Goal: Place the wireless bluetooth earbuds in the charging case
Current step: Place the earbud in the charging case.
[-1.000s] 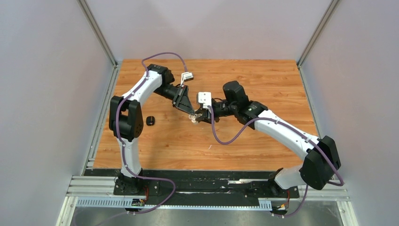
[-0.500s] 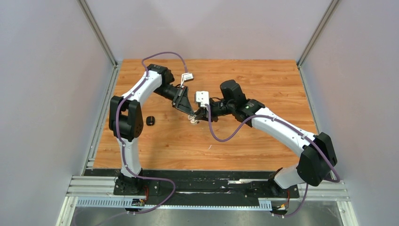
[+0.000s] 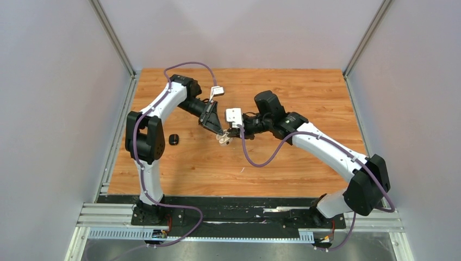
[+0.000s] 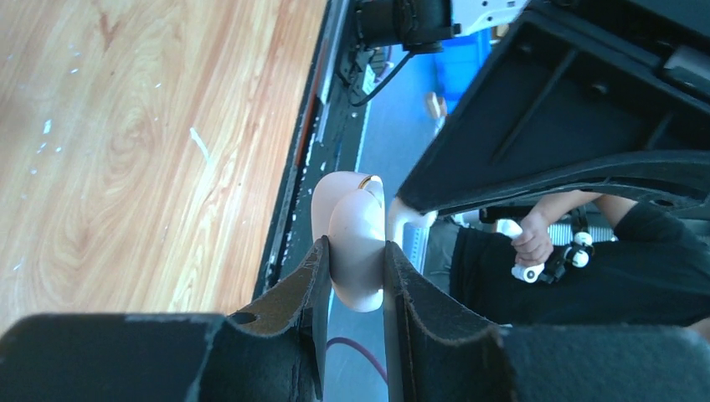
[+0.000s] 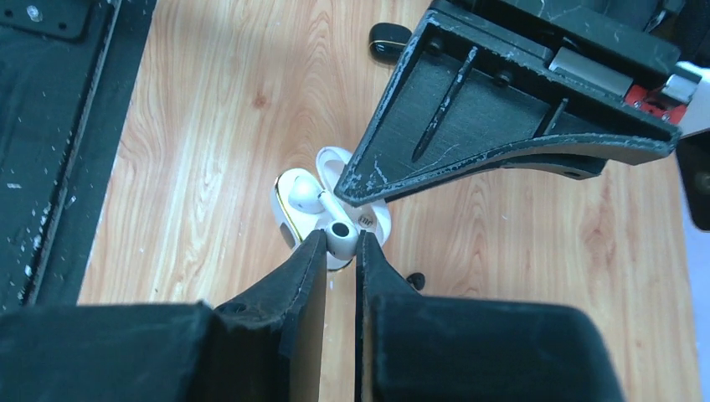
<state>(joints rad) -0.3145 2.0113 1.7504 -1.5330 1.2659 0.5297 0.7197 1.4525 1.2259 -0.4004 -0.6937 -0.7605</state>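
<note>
The left gripper pinches the open white charging case firmly between its fingers, over the wooden table. The right gripper has its fingers narrow around a white earbud, right at the case opening, where another white earbud sits. A black case lies well apart, to the left.

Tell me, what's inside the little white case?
One white earbud sits inside the open case. The right pincer holds a second earbud over it. The left pincer hides the rest.
</note>
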